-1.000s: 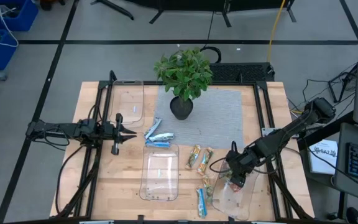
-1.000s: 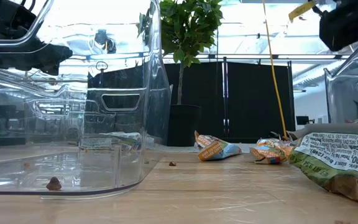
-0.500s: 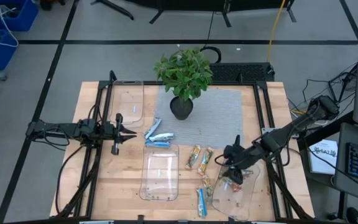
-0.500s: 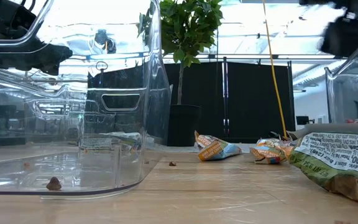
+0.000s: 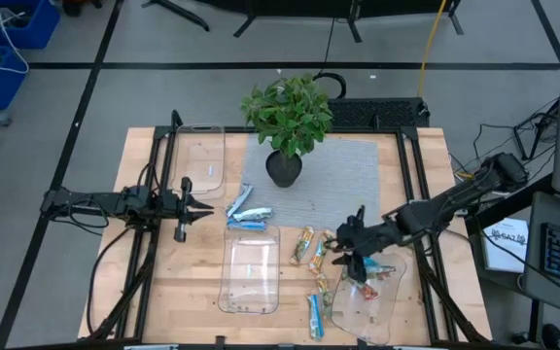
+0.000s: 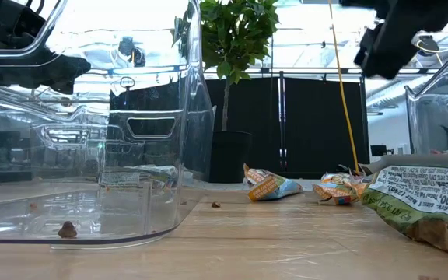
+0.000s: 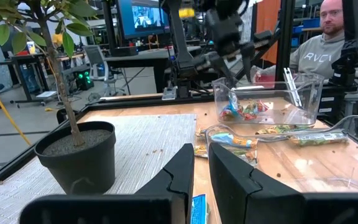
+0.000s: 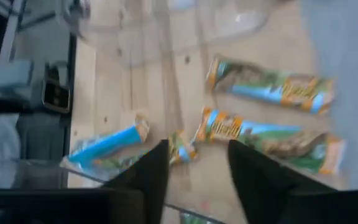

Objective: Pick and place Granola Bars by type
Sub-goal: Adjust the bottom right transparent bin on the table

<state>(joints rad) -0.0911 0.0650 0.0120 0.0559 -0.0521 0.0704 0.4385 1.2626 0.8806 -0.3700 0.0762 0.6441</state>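
Note:
Granola bars lie loose on the wooden table: three blue-white ones (image 5: 247,216) near the mat, two green-yellow-orange ones (image 5: 312,247) (image 8: 267,91) mid-table, and others (image 5: 316,303) by the near edge. Red-wrapped bars (image 5: 370,276) (image 7: 246,111) lie inside the right clear tray (image 5: 363,309). My right gripper (image 5: 344,249) (image 8: 194,180) hovers open just left of that tray, above the green-yellow-orange bars, holding nothing. My left gripper (image 5: 198,207) (image 7: 202,167) waits slightly open at the table's left, level, pointing right.
A potted plant (image 5: 288,122) stands on a grey mat (image 5: 333,185) at the far middle. A clear tray (image 5: 249,272) sits at the near middle and another (image 5: 200,156) at far left. A person (image 7: 328,37) sits beyond the table's right side.
My right gripper has moved from above the right tray toward the table's left and a little toward the far edge, ending over the green-yellow-orange bars. The bars and trays have stayed where they were.

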